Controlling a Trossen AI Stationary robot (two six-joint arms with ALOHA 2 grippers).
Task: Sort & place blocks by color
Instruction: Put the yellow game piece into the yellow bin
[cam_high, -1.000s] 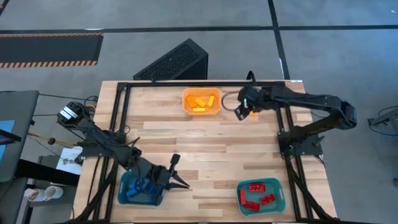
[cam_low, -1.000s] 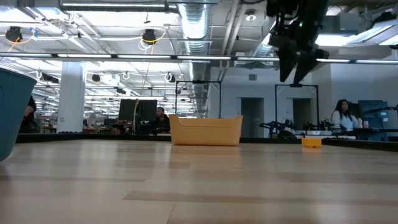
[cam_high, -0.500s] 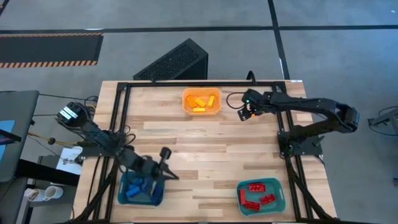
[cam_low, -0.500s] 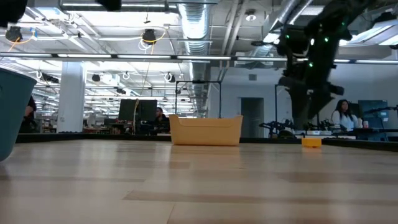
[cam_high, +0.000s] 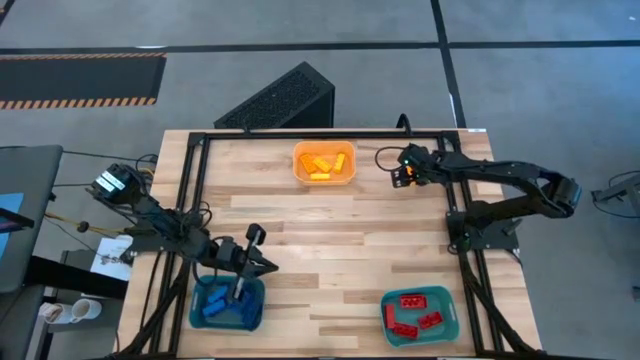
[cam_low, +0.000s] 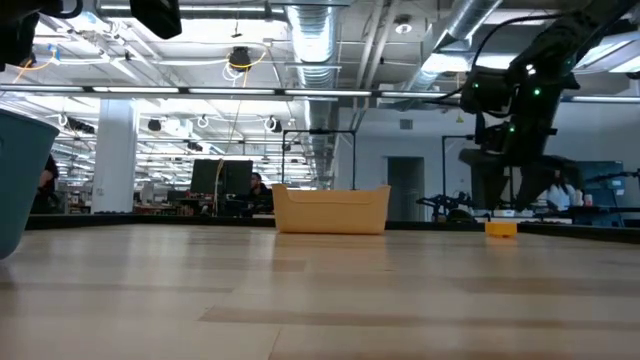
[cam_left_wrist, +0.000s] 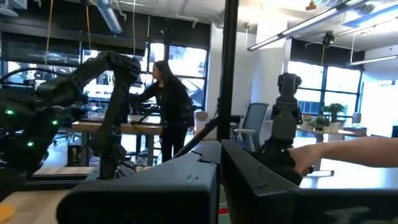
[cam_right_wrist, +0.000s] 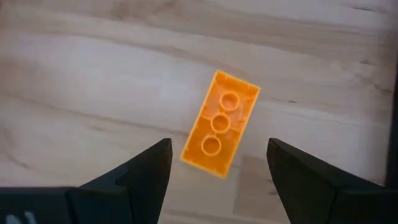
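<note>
An orange block (cam_right_wrist: 220, 123) lies on the table with its hollow underside up, right of the orange bin (cam_high: 323, 163) at the table's far side. My right gripper (cam_right_wrist: 219, 150) hangs just above that orange block (cam_low: 501, 229), pointing down and open, one finger on each side and neither touching. More orange blocks lie in the orange bin. My left gripper (cam_high: 255, 237) is shut on nothing and tipped upward above the teal bin (cam_high: 228, 302) that holds blue blocks. Red blocks lie in another teal bin (cam_high: 420, 312) at the near right.
Bare wood fills the middle of the table between the three bins. A black frame (cam_high: 300, 135) runs along the far edge and down both sides. The left wrist view shows a person at a desk in the room beyond.
My right gripper has come down toward the orange block and shifted a little toward the table's right edge, staying open. My left gripper has drawn back toward the table's left edge over the bin of blue blocks and tipped its fingers upward.
</note>
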